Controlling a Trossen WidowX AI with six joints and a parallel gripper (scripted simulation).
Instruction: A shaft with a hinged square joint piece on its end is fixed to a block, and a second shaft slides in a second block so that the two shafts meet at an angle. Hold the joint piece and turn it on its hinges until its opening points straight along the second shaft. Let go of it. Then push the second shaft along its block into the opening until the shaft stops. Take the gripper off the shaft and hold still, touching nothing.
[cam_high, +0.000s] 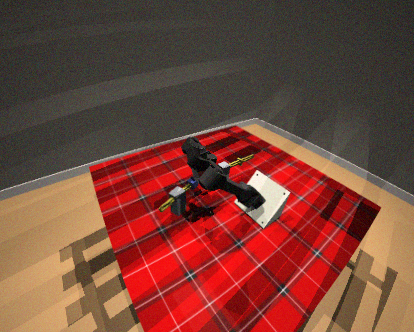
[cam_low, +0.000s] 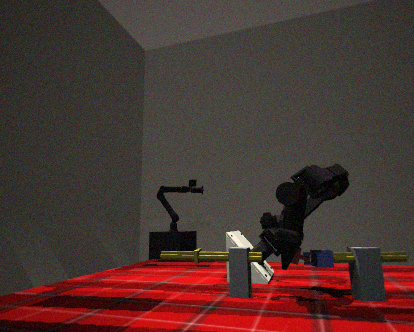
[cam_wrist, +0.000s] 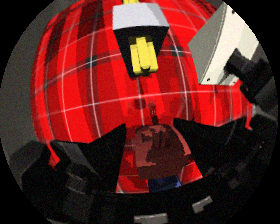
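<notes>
Two grey blocks (cam_high: 178, 200) (cam_high: 223, 165) (cam_low: 240, 272) (cam_low: 368, 274) stand on the red plaid cloth (cam_high: 210, 260) (cam_low: 165, 300) (cam_wrist: 112, 75). In the exterior view, the second shaft (cam_high: 245, 159) (cam_low: 177, 256) (cam_wrist: 144, 54) runs through the left block; the fixed shaft (cam_high: 166, 204) (cam_low: 395, 257), with a blue part (cam_high: 192, 182) (cam_low: 321, 258) (cam_wrist: 164, 183), runs through the right one. Between them, the dark red joint piece (cam_low: 297, 256) (cam_wrist: 162, 152) sits between the fingers of the gripper (cam_low: 287, 262) (cam_wrist: 150, 123), its jaws partly open.

Dark grey walls (cam_high: 200, 60) (cam_low: 280, 100) meet in a corner under a dim ceiling (cam_low: 225, 20); a pale skirting strip (cam_high: 45, 182) edges the tan plank floor (cam_high: 45, 240); blocky shadows fall across the boards; faint lighter streaks cross the wall.
</notes>
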